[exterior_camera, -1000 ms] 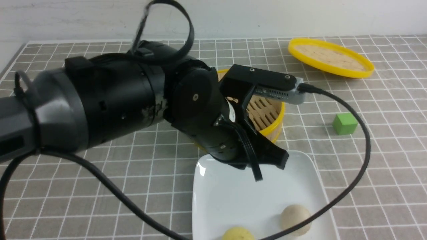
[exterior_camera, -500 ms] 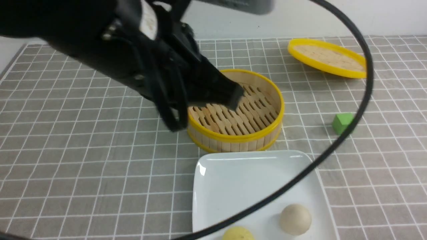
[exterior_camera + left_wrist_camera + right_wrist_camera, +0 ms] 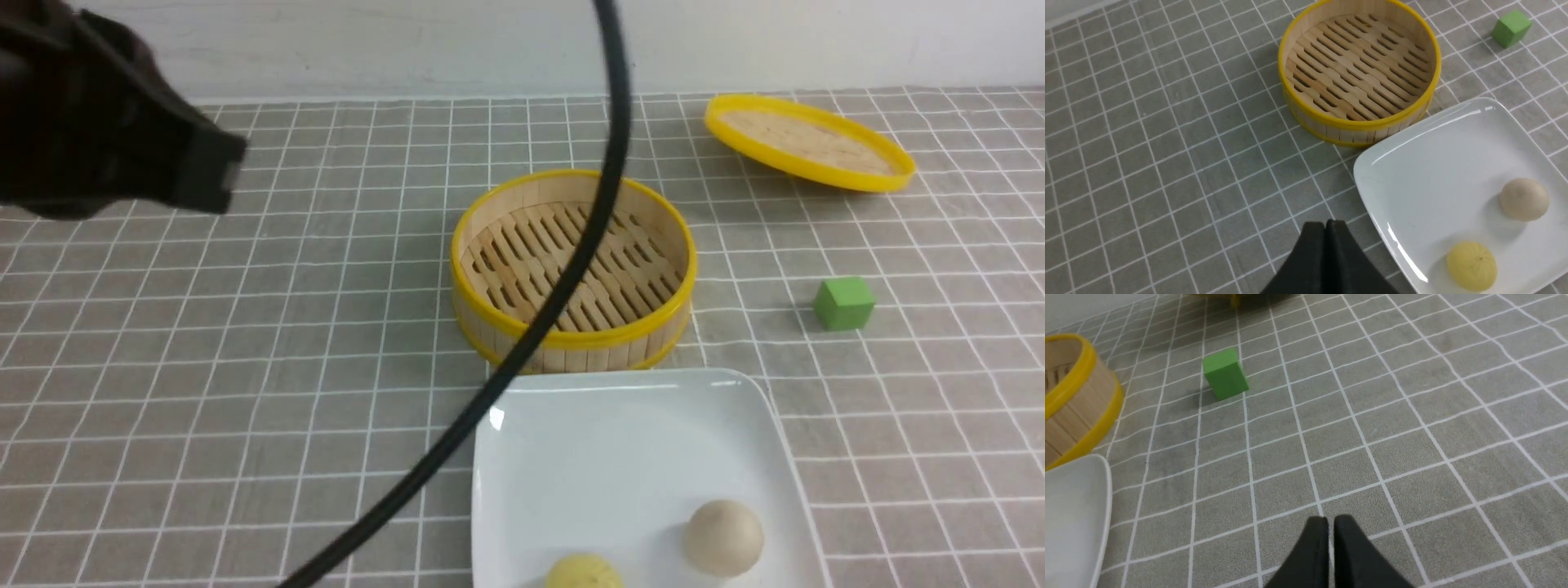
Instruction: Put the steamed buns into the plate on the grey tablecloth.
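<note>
Since half a second ago, left gripper has swung off the steamer basket to far left, jaws together; right gripper jaws together too. Counts: cream bun and yellow bun, two, unmoved on one plate on grey tablecloth; one lid; one green cube.

Grey tablecloth — carries plate, steamer basket, lid, green cube.
</note>
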You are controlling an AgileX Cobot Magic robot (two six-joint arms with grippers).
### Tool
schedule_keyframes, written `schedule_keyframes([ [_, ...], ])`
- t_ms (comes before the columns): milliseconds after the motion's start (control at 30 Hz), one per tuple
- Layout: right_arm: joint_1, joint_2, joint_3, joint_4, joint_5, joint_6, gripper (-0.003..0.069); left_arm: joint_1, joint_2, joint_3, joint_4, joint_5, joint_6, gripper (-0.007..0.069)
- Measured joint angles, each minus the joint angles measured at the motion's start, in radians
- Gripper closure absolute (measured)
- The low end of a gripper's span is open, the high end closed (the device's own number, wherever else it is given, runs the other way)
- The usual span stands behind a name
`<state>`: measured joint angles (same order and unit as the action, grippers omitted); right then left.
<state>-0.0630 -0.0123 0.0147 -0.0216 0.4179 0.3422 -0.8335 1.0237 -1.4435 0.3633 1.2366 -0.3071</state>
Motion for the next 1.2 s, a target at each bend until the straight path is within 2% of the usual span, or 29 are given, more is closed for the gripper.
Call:
schedule_keyframes([
  [267, 0.0, 0.0, 0.0, 0.0, 0.0, 0.0, 0.0609, 0.0, -0.141, 0.146, 0.074, 0.0, -0.076, 0.0621],
  [533, 0.0, 0.0, 0.0, 0.0, 0.001, -0.005, 0.06, 0.0, -0.25, 0.233, 0.091, 0.0, -0.147, 0.0621],
  [933, 0.0, 0.0, 0.001, -0.011, -0.007, -0.128, 0.0587, 0.0, -0.284, 0.296, 0.095, -0.007, -0.183, 0.0612],
  [1033, 0.0, 0.0, 0.004, -0.031, -0.024, -0.218, 0.0582, 0.0, -0.284, 0.337, 0.095, -0.05, -0.192, 0.0609],
  [1200, 0.0, 0.0, 0.004, -0.039, -0.024, -0.251, 0.0575, 0.0, -0.283, 0.365, 0.094, -0.102, -0.208, 0.0606],
])
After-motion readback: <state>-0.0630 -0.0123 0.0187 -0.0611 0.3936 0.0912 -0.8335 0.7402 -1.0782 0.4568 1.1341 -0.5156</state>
